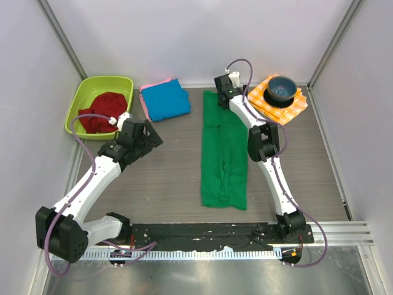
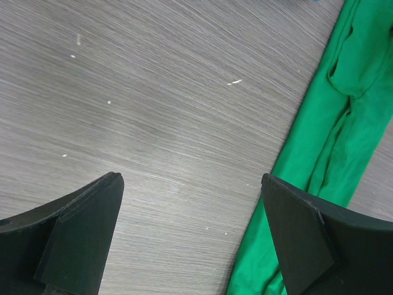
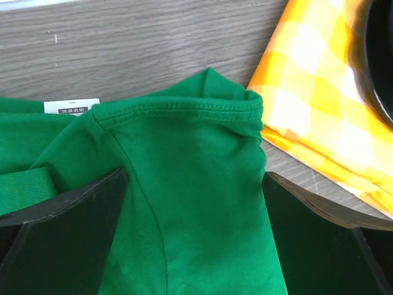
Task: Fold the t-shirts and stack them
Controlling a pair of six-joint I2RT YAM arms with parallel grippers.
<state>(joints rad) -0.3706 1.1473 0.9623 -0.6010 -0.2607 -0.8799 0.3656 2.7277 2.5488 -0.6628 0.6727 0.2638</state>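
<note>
One green t-shirt (image 1: 224, 153) to fold across, both grippers empty and wide apart.

I see it as a long narrow strip down the middle of the table (image 1: 172, 172), collar at the far edge, hem toward the near one. My right gripper (image 3: 195, 175) hangs over the collar end with its fingers spread either side of the neckband, gripping nothing. My left gripper (image 2: 191, 178) is just as wide over bare table beside the strip's left edge. The lengthwise fold looks done, so I judge the crosswise fold is next: drop onto the collar, pinch all layers, carry them toward the hem. The blue t-shirt (image 1: 166, 101) lies folded on the pink t-shirt (image 1: 143, 106) at the far edge, left of the strip. The checked cloth (image 1: 298, 107) under its bowl (image 1: 281, 88) sits close on the right, a snag risk.
</note>
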